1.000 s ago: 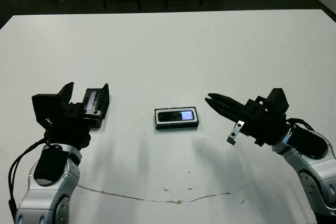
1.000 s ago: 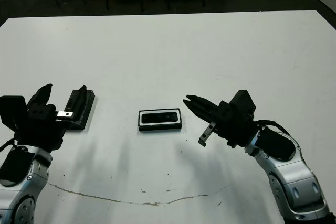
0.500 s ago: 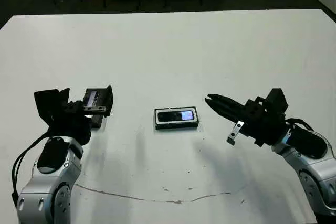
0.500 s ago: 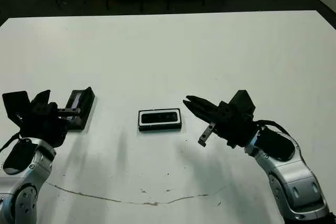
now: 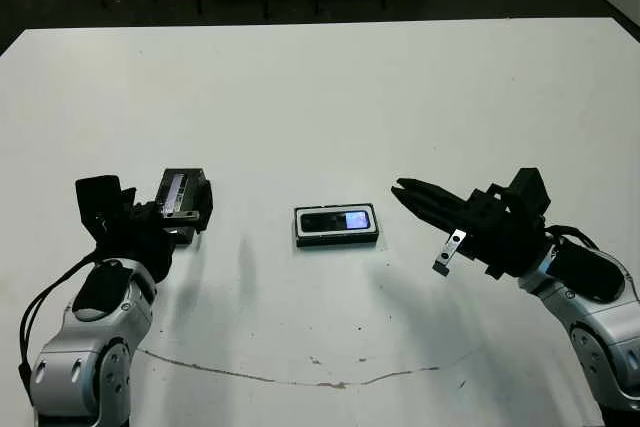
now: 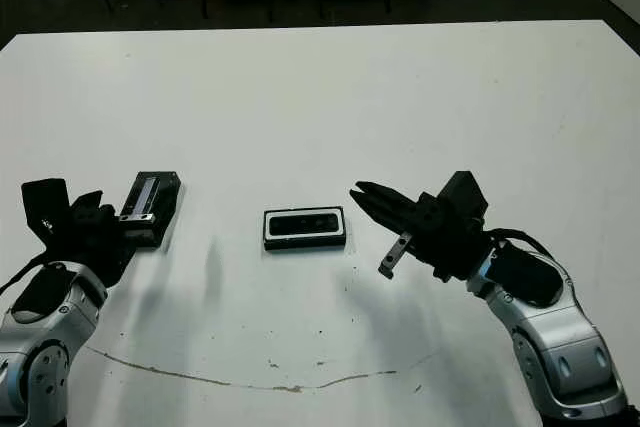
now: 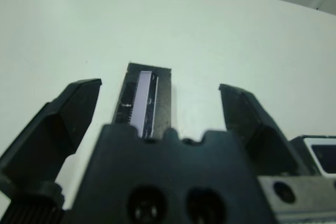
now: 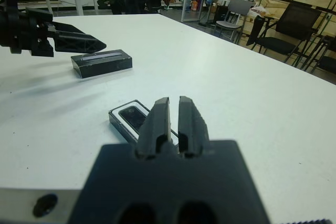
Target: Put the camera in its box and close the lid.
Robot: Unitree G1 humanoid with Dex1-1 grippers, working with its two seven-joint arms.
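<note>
at left of frame the left pincer (image 5: 150, 209), fingers apart, hovers short of the lid (image 5: 182, 199): centre, then clamp its long sides. right pincer (image 5: 405, 190) sits closed near the box (image 5: 337, 238), camera (image 5: 338, 219) inside.

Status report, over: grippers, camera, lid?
Left gripper open, hovering short of the lid on the table. Right gripper shut, empty. Camera seated in box. Path clear.

Bright even overhead light; soft shadows; blurred wrist-view foregrounds
</note>
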